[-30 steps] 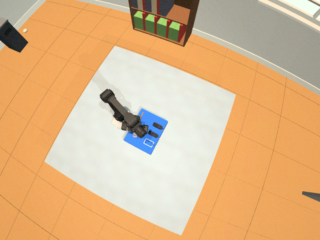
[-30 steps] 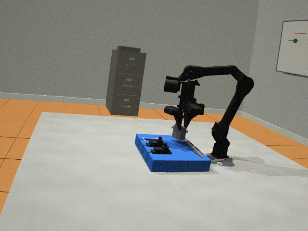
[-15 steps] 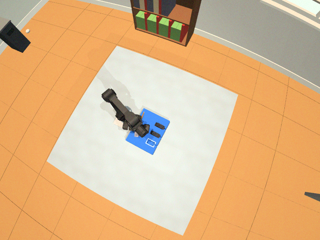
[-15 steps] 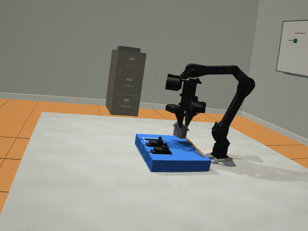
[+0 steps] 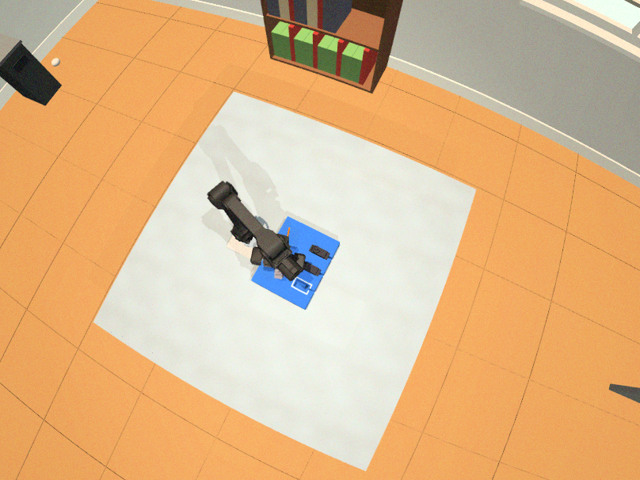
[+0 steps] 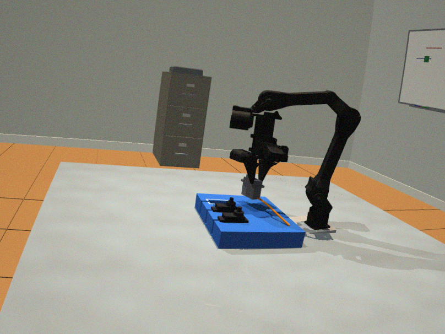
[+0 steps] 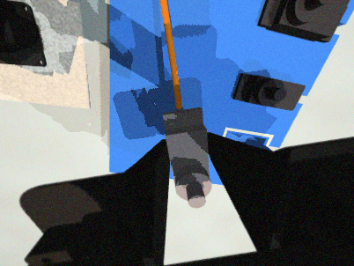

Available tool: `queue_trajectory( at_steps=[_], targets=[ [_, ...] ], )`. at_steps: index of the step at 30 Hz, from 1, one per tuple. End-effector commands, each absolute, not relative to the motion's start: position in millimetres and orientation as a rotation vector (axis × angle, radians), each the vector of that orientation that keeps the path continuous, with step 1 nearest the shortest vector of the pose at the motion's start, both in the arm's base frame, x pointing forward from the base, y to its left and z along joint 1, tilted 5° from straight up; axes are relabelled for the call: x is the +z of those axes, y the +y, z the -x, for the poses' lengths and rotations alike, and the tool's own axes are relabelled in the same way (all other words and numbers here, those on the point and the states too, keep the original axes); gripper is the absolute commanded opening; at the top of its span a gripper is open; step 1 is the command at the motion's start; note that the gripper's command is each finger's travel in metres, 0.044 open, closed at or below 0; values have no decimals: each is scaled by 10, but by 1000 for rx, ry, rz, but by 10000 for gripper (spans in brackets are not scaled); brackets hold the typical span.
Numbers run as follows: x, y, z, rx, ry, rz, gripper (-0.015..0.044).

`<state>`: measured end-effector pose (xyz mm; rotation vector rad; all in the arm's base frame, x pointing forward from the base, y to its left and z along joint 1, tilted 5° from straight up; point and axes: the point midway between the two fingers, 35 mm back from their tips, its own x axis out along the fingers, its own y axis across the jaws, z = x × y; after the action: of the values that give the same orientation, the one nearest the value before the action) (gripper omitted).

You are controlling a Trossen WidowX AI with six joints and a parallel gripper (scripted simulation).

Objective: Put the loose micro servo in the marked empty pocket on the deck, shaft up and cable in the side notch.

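Observation:
The loose grey micro servo [image 5: 278, 274] [image 6: 251, 188] [image 7: 187, 151] is upright, shaft up. My gripper [image 6: 255, 179] [image 7: 186, 141] is shut on its body and holds it a little above the blue deck [image 5: 279, 290] [image 6: 261, 240] [image 7: 132, 156]. Its orange cable [image 5: 288, 231] [image 6: 275, 213] [image 7: 171, 48] stretches away over the deck toward the side opposite the pocket. The white outline of the marked pocket [image 5: 299, 289] [image 6: 215, 199] [image 7: 248, 131] surrounds an empty recess, off to one side of the servo; a finger partly covers it in the wrist view.
Two black servos sit in the deck, a nearer one [image 5: 312, 268] [image 6: 224, 206] [image 7: 269, 92] beside the marked pocket and a farther one [image 5: 319, 251] [image 6: 232, 216] [image 7: 306, 19]. Their shafts stand above the deck. The arm's base [image 6: 317, 219] stands beside the deck.

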<state>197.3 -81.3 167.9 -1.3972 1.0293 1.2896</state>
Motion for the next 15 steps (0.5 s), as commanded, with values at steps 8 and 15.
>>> queue_trajectory(
  at_steps=[8,15],
  targets=[
    [1706,-1067,-1986,1275,1034,1408,0],
    [1706,-1091,-1983,1218,1075,1344,0]
  ],
)
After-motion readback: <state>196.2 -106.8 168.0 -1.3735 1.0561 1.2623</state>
